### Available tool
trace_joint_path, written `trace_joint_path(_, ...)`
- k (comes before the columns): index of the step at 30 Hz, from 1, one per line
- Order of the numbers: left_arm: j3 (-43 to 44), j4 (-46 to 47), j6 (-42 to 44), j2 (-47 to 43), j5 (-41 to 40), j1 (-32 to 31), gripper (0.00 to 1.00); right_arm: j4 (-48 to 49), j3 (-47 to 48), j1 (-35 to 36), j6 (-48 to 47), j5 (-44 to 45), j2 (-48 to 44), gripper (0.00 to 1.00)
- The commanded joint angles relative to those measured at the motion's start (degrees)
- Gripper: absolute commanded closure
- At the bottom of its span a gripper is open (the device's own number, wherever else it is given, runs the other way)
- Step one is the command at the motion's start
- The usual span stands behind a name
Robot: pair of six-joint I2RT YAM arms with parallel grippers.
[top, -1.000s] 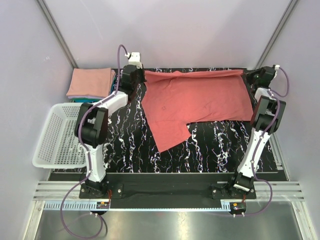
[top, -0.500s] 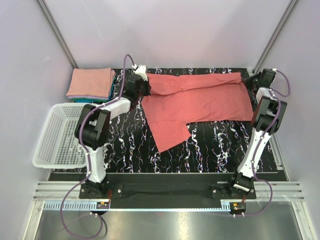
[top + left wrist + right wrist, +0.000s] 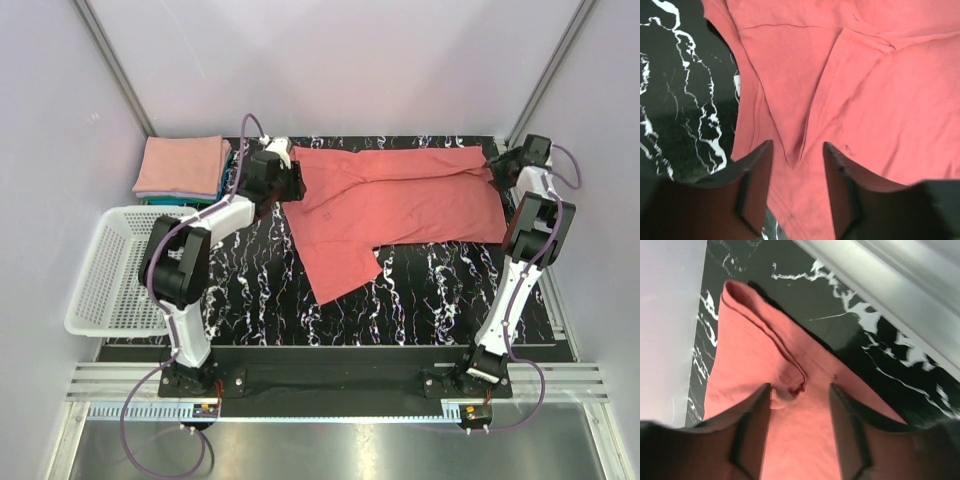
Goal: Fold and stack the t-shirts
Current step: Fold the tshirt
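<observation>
Top external: coral t-shirt (image 3: pixel 400 205) flat on bench (image 3: pixel 430 290), far edge doubled for folding.
Left hand (image 3: pixel 797 147): apart over corner.
Right hand (image 3: pixel 800 389): apart over corner.

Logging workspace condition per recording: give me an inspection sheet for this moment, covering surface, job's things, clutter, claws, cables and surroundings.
Surface: black marbled tabletop, nothing spilled.
Job's things: coral-red t-shirt spread along the far side, far edge folded over; folded shirts stacked far left.
Clutter: white mesh basket at left edge.
Claws: left claw and right claw open, over the shirt's ends.
Cables: purple cables loop along both arms.
Surroundings: pale walls; metal frame rails.
</observation>
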Motion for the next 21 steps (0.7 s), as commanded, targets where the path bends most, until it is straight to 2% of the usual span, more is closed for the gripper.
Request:
trace_joint_path(1,0.18,-4.81,-5.05,-6.65,-4.62,0.16,0.45,-14.23,7.1,-1.27,-1.97,7.52,-4.82,0.38)
trace_joint_path(4,0.44,-9.99,-7.42,-8.07,-7.63,1.21,0.4,-21.02,8.35,-1.27,-2.93,9.73,-6.48,0.38)
trace_joint_path(6,1.5,-12.56,-11.29,-7.11,-5.19,3.06,0.4,-25.04,7.82,-1.18,-3.9,10.7,-7.54,0.38)
trace_joint_path(8,2.38,-17.05,-15.32,-5.96,-4.13,4.02,0.41,-27.86,7.29,-1.27,-4.17,15.24,-9.04,0.38)
trace_joint_path(13,1.76,-20.03,-17.54,-4.47,-3.68,4.47,0.41,-33.84,3.95,-1.27,-5.66,15.0,-11.32,0.4)
trace_joint_path(21,0.62,-16.7,-21.76,0.36,2.29,6.4,0.4,-39.48,-0.96,-1.27,-6.72,18.34,-13.96,0.41)
